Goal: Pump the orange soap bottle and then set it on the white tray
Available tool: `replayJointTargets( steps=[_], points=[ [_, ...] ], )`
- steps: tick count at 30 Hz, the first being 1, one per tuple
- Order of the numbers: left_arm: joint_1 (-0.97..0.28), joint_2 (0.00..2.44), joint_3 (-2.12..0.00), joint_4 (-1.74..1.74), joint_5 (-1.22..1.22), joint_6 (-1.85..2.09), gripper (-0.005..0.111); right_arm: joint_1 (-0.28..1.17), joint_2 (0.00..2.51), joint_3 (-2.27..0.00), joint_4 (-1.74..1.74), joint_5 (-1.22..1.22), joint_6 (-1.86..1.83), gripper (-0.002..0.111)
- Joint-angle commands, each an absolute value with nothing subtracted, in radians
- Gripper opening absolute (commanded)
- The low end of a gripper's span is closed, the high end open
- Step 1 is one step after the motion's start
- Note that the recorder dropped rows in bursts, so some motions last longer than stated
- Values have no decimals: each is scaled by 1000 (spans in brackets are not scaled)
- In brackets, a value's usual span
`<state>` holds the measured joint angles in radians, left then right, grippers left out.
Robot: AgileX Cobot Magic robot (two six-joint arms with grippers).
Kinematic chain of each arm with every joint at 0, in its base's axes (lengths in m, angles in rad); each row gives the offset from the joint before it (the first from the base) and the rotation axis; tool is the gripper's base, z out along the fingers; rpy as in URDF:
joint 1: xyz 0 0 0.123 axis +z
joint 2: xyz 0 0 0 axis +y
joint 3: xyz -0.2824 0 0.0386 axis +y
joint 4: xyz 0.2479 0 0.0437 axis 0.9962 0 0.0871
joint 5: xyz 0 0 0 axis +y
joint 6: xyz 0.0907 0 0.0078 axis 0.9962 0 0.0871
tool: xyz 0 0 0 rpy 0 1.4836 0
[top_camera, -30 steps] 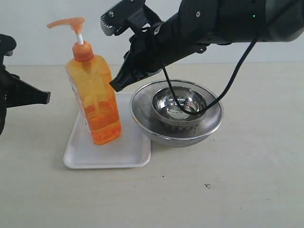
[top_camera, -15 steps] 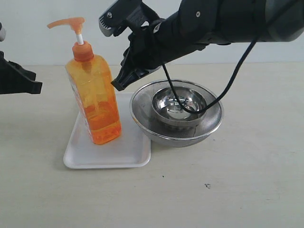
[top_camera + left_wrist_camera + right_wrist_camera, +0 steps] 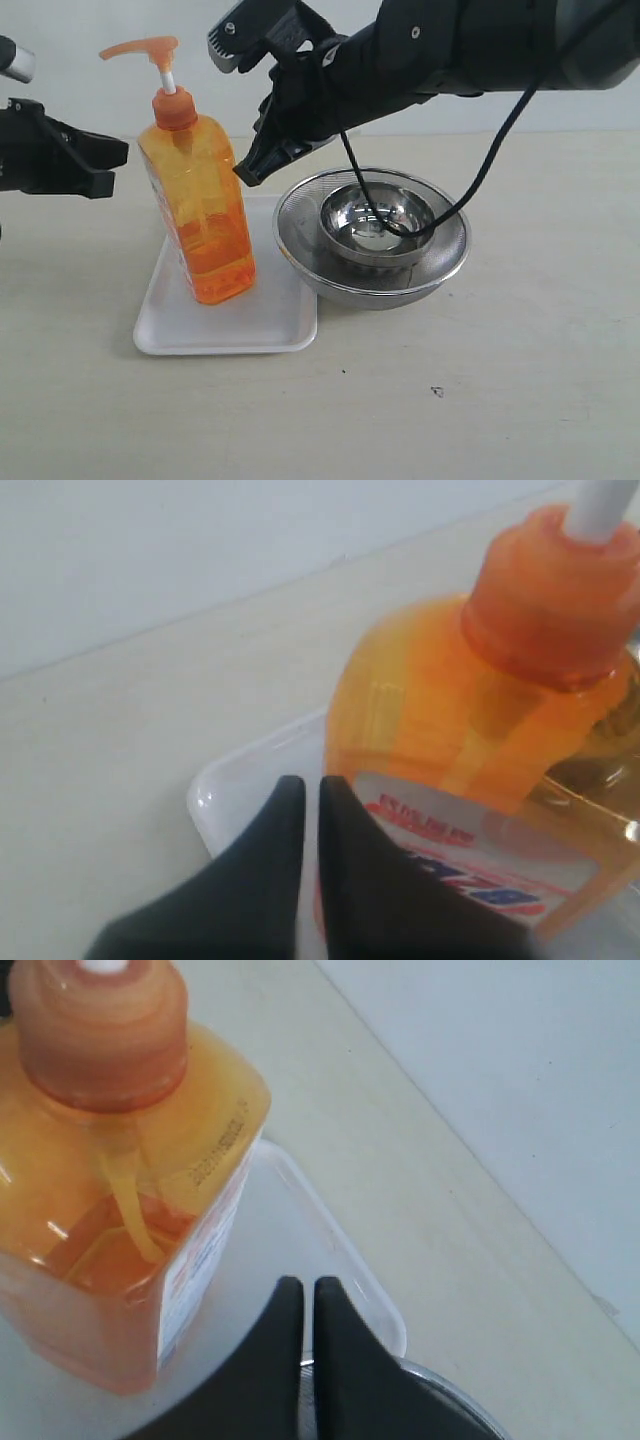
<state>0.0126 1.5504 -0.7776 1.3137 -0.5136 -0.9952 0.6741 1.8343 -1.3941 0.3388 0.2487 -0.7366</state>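
Observation:
The orange soap bottle [image 3: 200, 205] stands upright on the white tray [image 3: 235, 320], its pump head [image 3: 142, 48] raised on the white stem. My left gripper [image 3: 118, 160] hovers just left of the bottle's shoulder, shut and empty; its wrist view shows the bottle [image 3: 480, 730], the tray [image 3: 250, 790] and the gripper [image 3: 304, 785] with fingers together. My right gripper [image 3: 245, 172] hangs beside the bottle's right shoulder, shut on nothing. The right wrist view shows the bottle [image 3: 110, 1190], the tray rim [image 3: 360, 1280] and the closed gripper [image 3: 302, 1285].
A steel mesh colander [image 3: 372, 240] with a smaller steel bowl [image 3: 378, 222] inside stands against the tray's right side. A black cable [image 3: 480, 180] from the right arm droops into the bowl. The colander rim [image 3: 450, 1395] shows under the right fingers.
My left gripper has swung up and rightward to the bottle's shoulder. The right gripper has risen slightly near the bottle. The bottle has not moved.

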Motion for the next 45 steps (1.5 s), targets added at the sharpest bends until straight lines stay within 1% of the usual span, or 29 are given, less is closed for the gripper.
replayJointTargets(
  steps=[1,24,29,45],
  points=[
    [18,1584,-781,1299,-530,-986,5,667,1875,-1395,329,235,-743,0],
    [18,1629,-781,1268,-606,-949,5,684,1893,-1395,358,257,-739,0],
    [18,1629,-781,1268,-606,-949,5,705,1893,-1395,360,251,-746,0],
    [13,1629,-781,1251,-609,-934,5,708,1893,-1395,379,303,-740,0]
  ],
)
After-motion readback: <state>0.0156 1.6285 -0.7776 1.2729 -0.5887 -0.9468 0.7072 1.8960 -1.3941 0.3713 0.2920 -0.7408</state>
